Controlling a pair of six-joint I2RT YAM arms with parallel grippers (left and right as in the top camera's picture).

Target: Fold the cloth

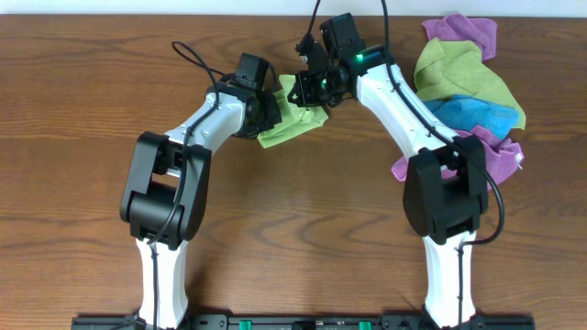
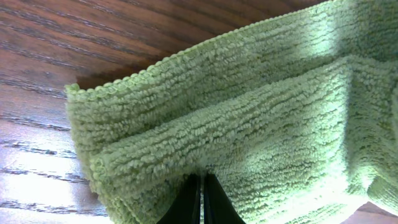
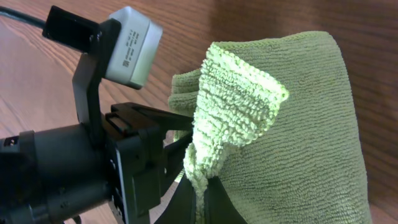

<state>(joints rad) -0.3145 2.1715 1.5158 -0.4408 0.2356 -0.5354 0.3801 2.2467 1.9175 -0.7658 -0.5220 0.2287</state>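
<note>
A small light green cloth (image 1: pixel 292 126) lies bunched and folded on the wooden table between my two grippers. My left gripper (image 1: pixel 269 108) is shut on the cloth's left edge; in the left wrist view the fingers (image 2: pixel 202 186) pinch the layered green cloth (image 2: pixel 249 124). My right gripper (image 1: pixel 318 89) is shut on an upper corner of the cloth; in the right wrist view its fingers (image 3: pixel 200 193) pinch a raised corner of the cloth (image 3: pixel 298 124). The left gripper's body and camera (image 3: pixel 124 50) show close beside it.
A pile of other cloths sits at the back right: purple (image 1: pixel 463 32), green (image 1: pixel 459 69), blue (image 1: pixel 477 115) and purple again (image 1: pixel 500 156). The right arm (image 1: pixel 404 110) passes beside that pile. The two grippers are very close together.
</note>
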